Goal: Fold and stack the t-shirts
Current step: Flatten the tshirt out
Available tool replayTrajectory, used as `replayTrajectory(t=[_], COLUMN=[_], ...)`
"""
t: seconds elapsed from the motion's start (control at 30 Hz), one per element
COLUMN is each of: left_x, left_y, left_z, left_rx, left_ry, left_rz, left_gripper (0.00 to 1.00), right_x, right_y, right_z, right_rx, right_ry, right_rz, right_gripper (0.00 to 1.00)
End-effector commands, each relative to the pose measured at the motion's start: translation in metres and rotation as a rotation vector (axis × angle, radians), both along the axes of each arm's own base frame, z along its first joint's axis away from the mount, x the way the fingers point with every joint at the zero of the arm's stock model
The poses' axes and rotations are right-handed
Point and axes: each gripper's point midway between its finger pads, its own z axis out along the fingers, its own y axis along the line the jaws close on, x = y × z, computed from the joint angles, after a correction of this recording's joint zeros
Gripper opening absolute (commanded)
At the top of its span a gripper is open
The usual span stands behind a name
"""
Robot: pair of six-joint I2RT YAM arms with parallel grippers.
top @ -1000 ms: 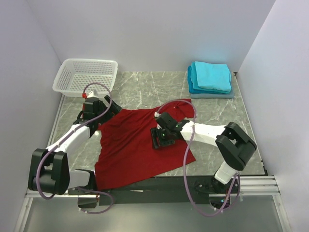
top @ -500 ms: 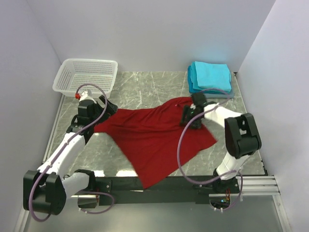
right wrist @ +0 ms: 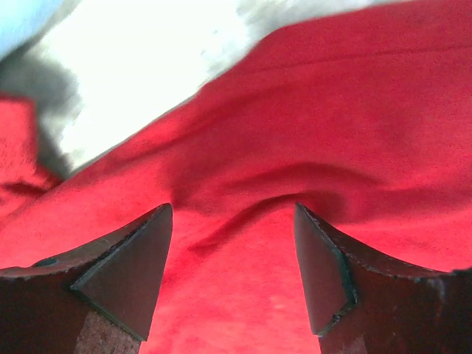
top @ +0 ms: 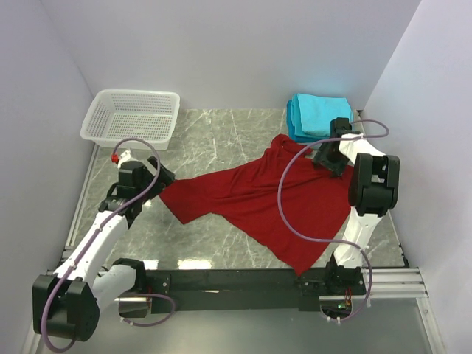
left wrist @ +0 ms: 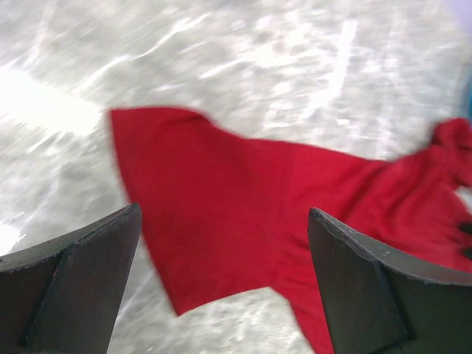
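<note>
The deep red t-shirt [top: 258,199] lies spread and rumpled across the middle of the table, from its left sleeve to the front right. My left gripper [top: 160,180] hovers just beyond that left sleeve, open and empty. In the left wrist view [left wrist: 225,214] the red sleeve [left wrist: 221,192] lies between and ahead of its fingers. My right gripper [top: 325,158] is at the shirt's back right edge, next to the folded turquoise t-shirts [top: 321,118]. In the right wrist view [right wrist: 232,210] its jaws stand apart over wrinkled red cloth [right wrist: 295,133].
A white mesh basket [top: 133,118] stands at the back left corner. The turquoise stack sits on a grey cloth at the back right, and a pale blue edge of it [right wrist: 22,18] shows in the right wrist view. White walls close in on three sides.
My right gripper has swung from the table's middle to the back right, and the red shirt has stretched and shifted right with it. My left arm has drawn back to the left.
</note>
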Motion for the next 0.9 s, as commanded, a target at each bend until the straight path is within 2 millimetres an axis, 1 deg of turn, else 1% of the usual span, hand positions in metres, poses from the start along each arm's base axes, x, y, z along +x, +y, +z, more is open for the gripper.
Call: replayTrajectory(t=[0.0,0.03,0.07,0.1,0.13,0.2,0.23,0.27,0.3,0.33,0.37,0.47,0.57,0.63,0.73,0.83,0.87], left_x=[-0.012,-0.013,-0.015,-0.014,-0.013,-0.008,-0.006,-0.004,-0.003,-0.001,0.004,0.01,0.015,0.018,0.023,0.026,0.027], left_y=[0.021,0.023,0.023,0.021,0.02,0.021,0.022,0.024,0.028,0.029,0.028,0.029,0.028,0.027,0.028,0.032,0.033], left_z=[-0.026,-0.03,-0.04,-0.044,-0.047,-0.059,-0.063,-0.073,-0.078,-0.083,-0.09,-0.103,-0.11,-0.112,-0.12,-0.127,-0.13], left_rx=[0.045,0.049,0.05,0.038,0.035,0.03,0.034,0.047,0.06,0.063,0.065,0.073,0.082,0.087,0.097,0.125,0.134], left_ry=[0.109,0.122,0.141,0.147,0.148,0.171,0.187,0.221,0.238,0.253,0.272,0.316,0.331,0.33,0.351,0.363,0.371], left_rz=[0.115,0.125,0.125,0.114,0.108,0.11,0.116,0.121,0.126,0.124,0.119,0.107,0.097,0.093,0.094,0.094,0.095], left_gripper=[1.0,0.99,1.0,0.99,1.0,0.98,0.97,0.95,0.91,0.89,0.8,0.68,0.64,0.63,0.6,0.55,0.48], right_x=[0.006,0.007,0.007,0.0,-0.002,-0.002,-0.009,-0.011,-0.015,-0.018,-0.019,-0.025,-0.029,-0.031,-0.033,-0.036,-0.037], right_y=[-0.033,-0.036,-0.037,-0.035,-0.033,-0.024,-0.021,-0.019,-0.013,-0.01,-0.006,0.004,0.008,0.011,0.014,0.016,0.017], right_z=[0.038,0.052,0.06,0.06,0.078,0.091,0.099,0.103,0.102,0.111,0.112,0.116,0.12,0.122,0.126,0.128,0.129], right_rx=[-0.15,-0.167,-0.171,-0.166,-0.162,-0.128,-0.125,-0.123,-0.119,-0.118,-0.114,-0.118,-0.121,-0.117,-0.114,-0.112,-0.112], right_ry=[-0.05,-0.084,-0.11,-0.112,-0.166,-0.231,-0.258,-0.278,-0.279,-0.303,-0.311,-0.32,-0.335,-0.345,-0.361,-0.372,-0.375], right_rz=[-0.056,-0.069,-0.074,-0.07,-0.072,-0.067,-0.066,-0.066,-0.058,-0.056,-0.044,-0.023,-0.015,-0.009,-0.002,0.003,0.005], right_gripper=[0.74,0.74,0.74,0.74,0.74,0.74,0.74,0.74,0.74,0.74,0.74,0.74,0.74,0.74,0.74,0.74,0.74])
